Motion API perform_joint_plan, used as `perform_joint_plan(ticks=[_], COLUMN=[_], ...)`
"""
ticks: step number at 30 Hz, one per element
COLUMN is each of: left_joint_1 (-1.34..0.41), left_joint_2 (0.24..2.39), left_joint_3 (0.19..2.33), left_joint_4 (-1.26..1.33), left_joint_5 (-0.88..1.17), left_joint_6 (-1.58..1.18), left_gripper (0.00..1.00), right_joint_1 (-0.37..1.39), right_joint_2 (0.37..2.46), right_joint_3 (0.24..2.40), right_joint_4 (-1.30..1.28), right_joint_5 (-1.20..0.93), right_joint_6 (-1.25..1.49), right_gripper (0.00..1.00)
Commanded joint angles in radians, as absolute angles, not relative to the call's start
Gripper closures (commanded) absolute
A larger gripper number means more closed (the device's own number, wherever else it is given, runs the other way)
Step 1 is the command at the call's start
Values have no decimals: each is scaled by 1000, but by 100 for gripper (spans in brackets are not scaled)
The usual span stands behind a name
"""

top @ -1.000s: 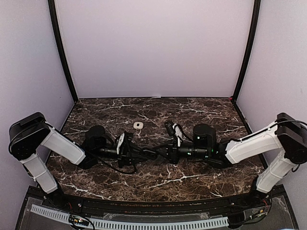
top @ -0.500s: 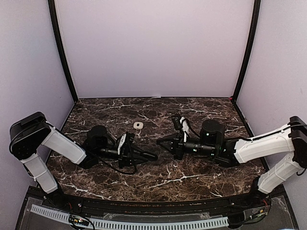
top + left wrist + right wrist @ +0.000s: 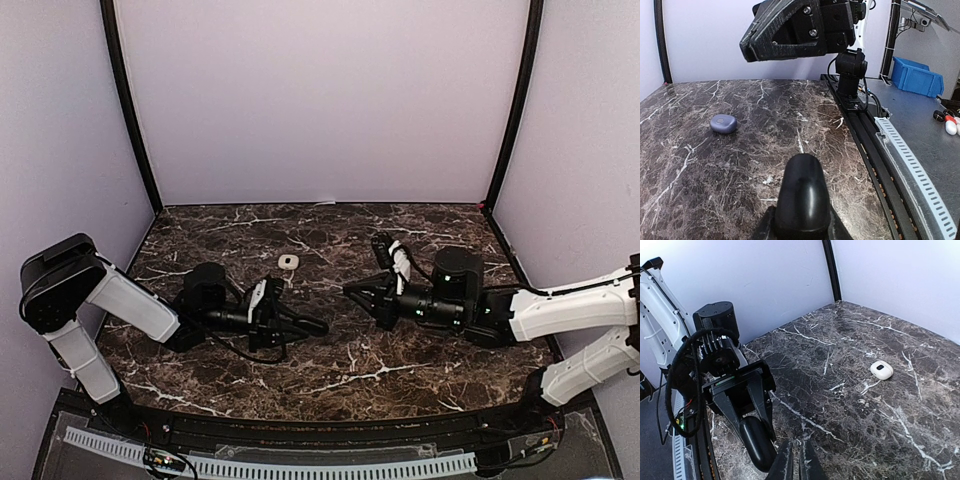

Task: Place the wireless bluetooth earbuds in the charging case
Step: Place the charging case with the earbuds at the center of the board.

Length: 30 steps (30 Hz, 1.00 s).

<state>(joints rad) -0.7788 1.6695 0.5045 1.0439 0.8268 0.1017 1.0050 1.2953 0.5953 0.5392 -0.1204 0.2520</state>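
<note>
The white case (image 3: 881, 370) lies flat on the marble table (image 3: 400, 375), alone in the back half, and nothing touches it. It is a small rounded shell with a dark spot in the middle of its top. The pictures are too small to tell if this spot is an opening, a mark or something lying in it. In front of the white case and a little to its right, well above the table surface, the left gripper (image 3: 310, 325) has its fingers pressed narrow on a black oval case (image 3: 801, 195). This case sticks out beyond the fingertips. Its surface looks smooth and closed, so what is inside is hidden. To the right of the white case, and also somewhat nearer to the arm bases, the right gripper (image 3: 347, 289) points toward the left gripper with a clear gap between the two. Its two fingers stand almost together with only a thin slit, and I cannot tell if anything tiny is between them. The earbuds I cannot make out in any view. Far from the white case, off the table beyond its near edge, a blue bin (image 3: 917, 75) stands on a grey bench, and its contents do not show.
</note>
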Motion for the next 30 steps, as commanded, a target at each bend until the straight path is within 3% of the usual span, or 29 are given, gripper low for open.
perform_joint_plan(ticks=[1, 6, 9, 13, 16, 23, 30], left_joint_1=[-774, -772, -770, -768, -763, -719, -561], left_joint_2=[1641, 1643, 1643, 1647, 1653, 1673, 1695], left_joint_3=[528, 532, 532, 534, 541, 585, 634], left_joint_4=[1040, 1040, 1038, 1032, 1019, 945, 874], left_joint_5=[816, 813, 811, 811, 772, 733, 739], left_joint_6=[106, 101, 100, 96, 87, -11, -319], left_gripper=[100, 100, 100, 100, 100, 100, 100], right_joint_1=[989, 971, 967, 956, 947, 916, 857], right_joint_2=[1235, 1218, 1222, 1224, 1216, 1220, 1275], right_joint_3=[590, 588, 590, 588, 579, 574, 602], right_joint_4=[488, 458, 453, 453, 455, 458, 465], right_joint_5=[-74, -103, -120, -132, -116, -22, 40], right_joint_6=[203, 195, 192, 192, 196, 210, 209], right_gripper=[92, 79, 56, 19, 4, 1, 1])
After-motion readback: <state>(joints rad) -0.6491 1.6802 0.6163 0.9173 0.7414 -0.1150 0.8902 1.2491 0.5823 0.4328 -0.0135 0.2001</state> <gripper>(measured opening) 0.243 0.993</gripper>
